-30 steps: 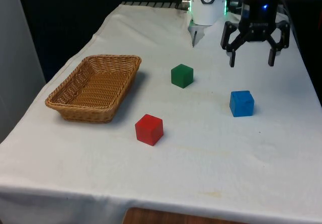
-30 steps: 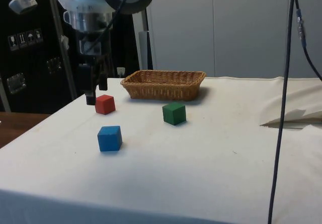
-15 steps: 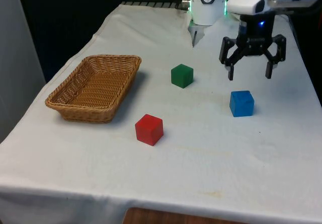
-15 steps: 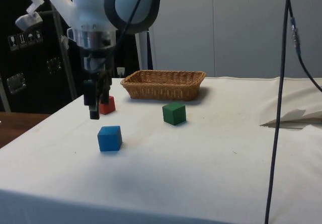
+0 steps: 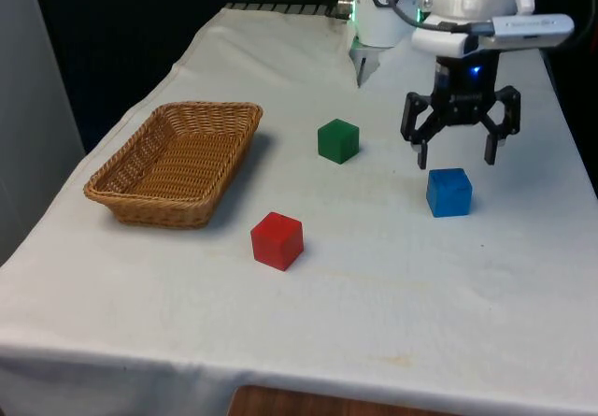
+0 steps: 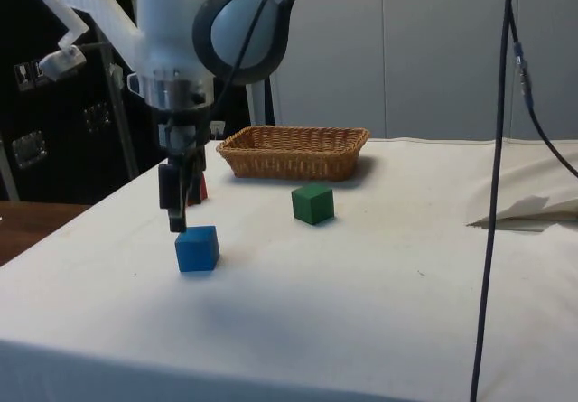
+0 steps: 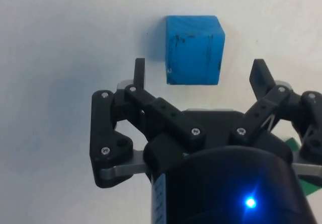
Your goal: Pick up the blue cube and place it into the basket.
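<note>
Blue is what we are after, and the blue cube (image 5: 449, 192) sits on the white-clothed desk (image 5: 374, 285) just below and slightly ahead of our fingers (image 5: 422, 150), untouched. Over the last second we have come down and forward: a second ago our gripper (image 5: 456, 152) hung high and well behind the cube, half a second ago it was lower, and now its tips hover just short of the cube. In the side view the gripper (image 6: 177, 219) is almost at the cube (image 6: 197, 247), with only a thin gap left.

Our fingers are spread wide and hold nothing. From the wrist, the cube (image 7: 194, 50) lies beyond the tips, centred between one finger (image 7: 139, 71) and the other, and the spread looks wider than the cube, so we judge it should fit between them.

The cubes and the basket have not moved. We judge the approach nearly done: a short advance to bring the cube between the fingers, a final drop, then the squeeze. Afterwards comes the carry to the wicker basket (image 5: 140, 192), well away from the fingers, past the green cube (image 5: 337, 141) and the red cube (image 5: 277, 240), which we should clear by lifting first.
</note>
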### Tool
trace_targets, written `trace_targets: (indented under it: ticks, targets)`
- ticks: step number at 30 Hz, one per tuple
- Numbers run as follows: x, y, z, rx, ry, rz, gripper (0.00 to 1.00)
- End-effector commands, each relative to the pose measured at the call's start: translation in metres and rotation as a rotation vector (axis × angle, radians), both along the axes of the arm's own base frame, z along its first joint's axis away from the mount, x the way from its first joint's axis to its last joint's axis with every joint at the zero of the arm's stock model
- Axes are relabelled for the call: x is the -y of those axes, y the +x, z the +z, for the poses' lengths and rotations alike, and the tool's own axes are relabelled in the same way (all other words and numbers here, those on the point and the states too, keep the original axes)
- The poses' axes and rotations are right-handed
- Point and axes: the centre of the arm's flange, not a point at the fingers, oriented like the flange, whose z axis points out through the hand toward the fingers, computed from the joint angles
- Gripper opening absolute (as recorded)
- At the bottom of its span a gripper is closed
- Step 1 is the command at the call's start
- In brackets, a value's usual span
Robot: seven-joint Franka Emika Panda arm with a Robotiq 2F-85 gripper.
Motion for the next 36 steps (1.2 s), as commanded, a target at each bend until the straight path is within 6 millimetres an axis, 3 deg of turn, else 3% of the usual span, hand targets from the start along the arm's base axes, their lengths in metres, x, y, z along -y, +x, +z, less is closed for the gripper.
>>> trace_targets:
  ticks: [1, 22, 36]
  targets:
    - [-0.001, 0.0, -0.005, 0.004, 0.014, 0.005, 1.0]
    - [0.004, -0.004, -0.043, -0.014, 0.017, 0.017, 1.0]
    - [0.004, -0.004, -0.044, -0.021, 0.011, 0.018, 1.0]
